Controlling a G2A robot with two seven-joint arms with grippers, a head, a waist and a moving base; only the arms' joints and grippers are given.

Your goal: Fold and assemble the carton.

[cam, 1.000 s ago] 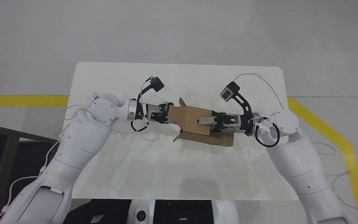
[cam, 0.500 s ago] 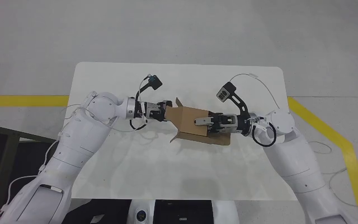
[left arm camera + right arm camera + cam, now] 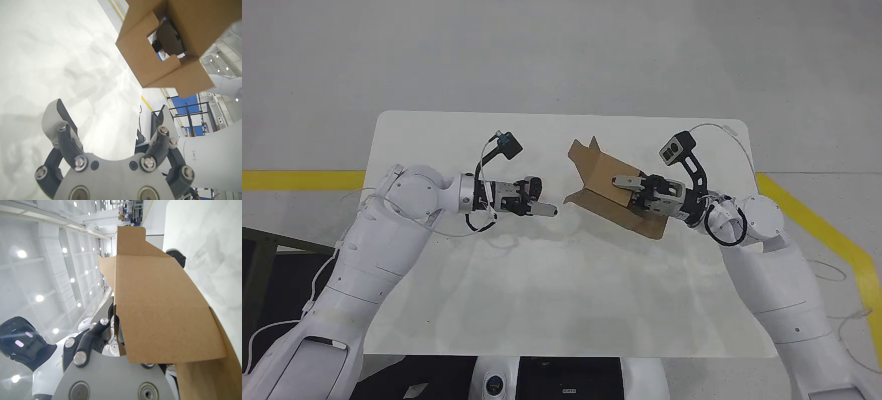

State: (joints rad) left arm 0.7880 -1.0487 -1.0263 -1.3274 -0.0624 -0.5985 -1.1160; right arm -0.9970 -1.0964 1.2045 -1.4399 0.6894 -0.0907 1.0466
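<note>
From above, the carton (image 3: pixel 604 182) is over the right half of the worktop (image 3: pixel 442 300), nearer to the far edge than to the near one. Its long axis lies on a diagonal, from the far left to the near right. The end with the spread flaps points to the far left, and the other end points to the right near corner. The right gripper (image 3: pixel 626 184) lies on the upper face of the carton and holds it. The left gripper (image 3: pixel 545 211) is about the middle of the worktop, near the carton's left end but apart from it, and it points toward the carton.

In the left wrist view, the left gripper (image 3: pixel 111 106) is empty, and its fingers (image 3: pixel 65 115) stand wide apart over the white worktop (image 3: pixel 47 47). The carton (image 3: pixel 189 28) is ahead of it, with the open end turned to the camera. The carton is a hollow tube with short flaps partly folded around the opening. A dark part sits inside it, and the room behind shows through.

In the right wrist view, the carton (image 3: pixel 160 306) stretches away from the camera, its long axis along the gripper's direction. One flap stands up at the far end. One finger (image 3: pixel 98 328) of the right gripper is beside the carton's wall, and the brown panel covers the other one. The wall is clamped.
</note>
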